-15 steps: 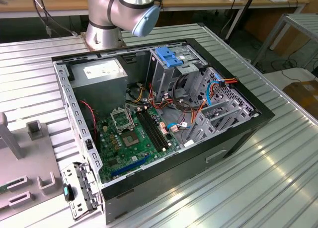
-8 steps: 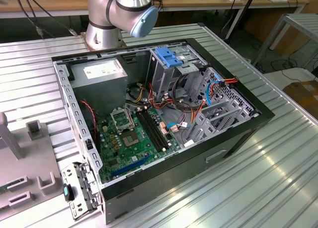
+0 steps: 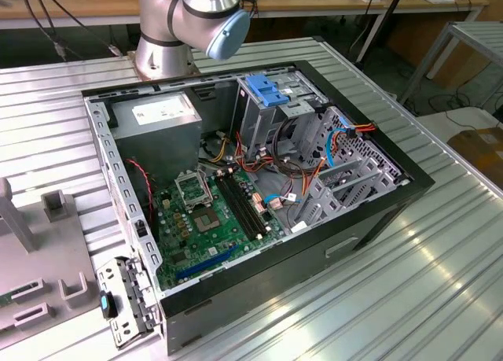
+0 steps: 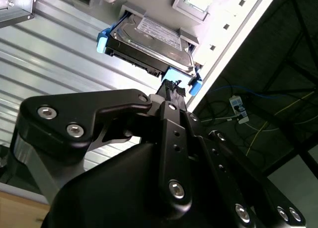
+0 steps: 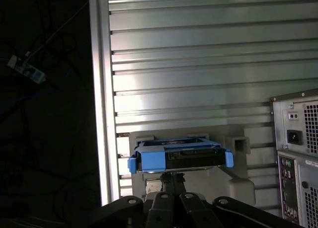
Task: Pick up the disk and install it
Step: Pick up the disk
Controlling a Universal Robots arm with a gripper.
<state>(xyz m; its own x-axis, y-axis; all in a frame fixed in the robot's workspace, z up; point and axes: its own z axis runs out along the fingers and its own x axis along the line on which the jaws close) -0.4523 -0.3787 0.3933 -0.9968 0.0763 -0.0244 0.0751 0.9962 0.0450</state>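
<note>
The disk (image 5: pixel 191 158) stood upright in a grey holder (image 5: pixel 238 183) at the table's (image 5: pixel 198 64) edge. The fingers (image 4: pixel 172 109) were drawn close together, pinching nothing.

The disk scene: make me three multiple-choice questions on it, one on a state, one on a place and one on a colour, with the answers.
1. The computer case is:
A. lying open, motherboard exposed
B. closed by a side panel
C. standing upright

2. The disk sits:
A. inside the computer case
B. in a grey holder on the ribbed table
C. on the motherboard

3. Its carrier rails are:
A. red
B. blue
C. yellow

Answers:
1 A: the exterior view looks straight into the open case.
2 B: both wrist views show the disk cradled in the holder.
3 B: both wrist views show bright blue plastic framing the dark drive.
</note>
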